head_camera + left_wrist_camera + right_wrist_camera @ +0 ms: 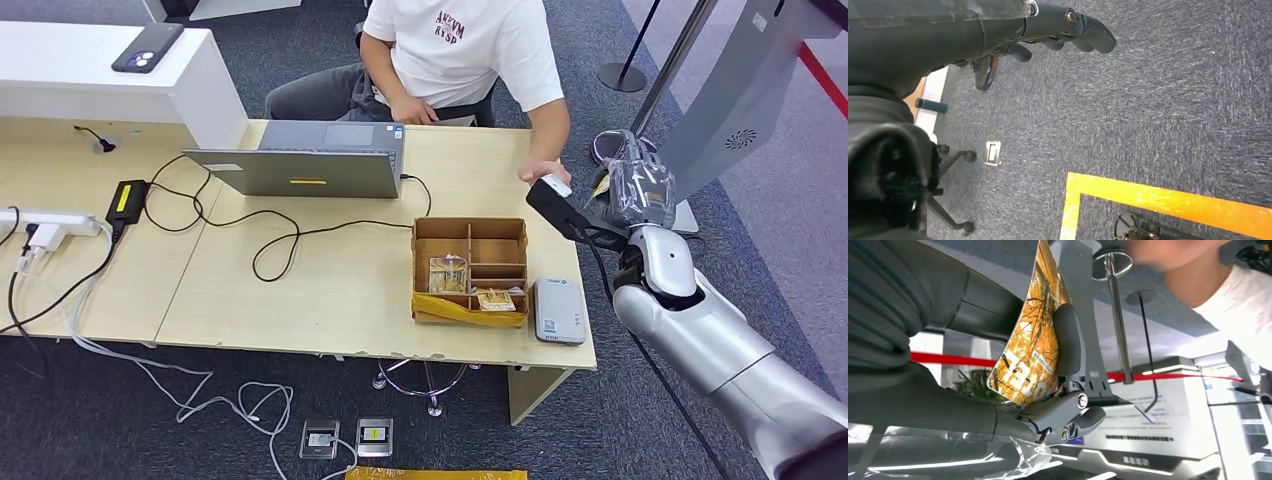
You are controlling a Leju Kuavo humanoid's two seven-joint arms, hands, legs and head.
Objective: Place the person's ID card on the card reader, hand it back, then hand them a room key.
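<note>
My right hand [640, 190] is raised beside the table's far right corner, wrapped in clear plastic. It pinches an orange patterned card [1030, 340] between thumb and fingers; a sliver of the card [601, 186] shows in the head view. A seated person in a white T-shirt [470, 40] reaches a hand [543, 170] out over the table edge, close to my right hand. The grey card reader [559, 310] lies at the table's front right corner, with nothing on it. My left hand [1068, 30] hangs over the carpet, holding nothing.
A brown divided box [470, 270] with several cards stands left of the reader. A grey laptop [305, 160] and black cables [280, 240] occupy the table's middle. A stanchion base [624, 76] and grey kiosk [740, 110] stand at the right. Orange floor tape [1168, 197] crosses the carpet.
</note>
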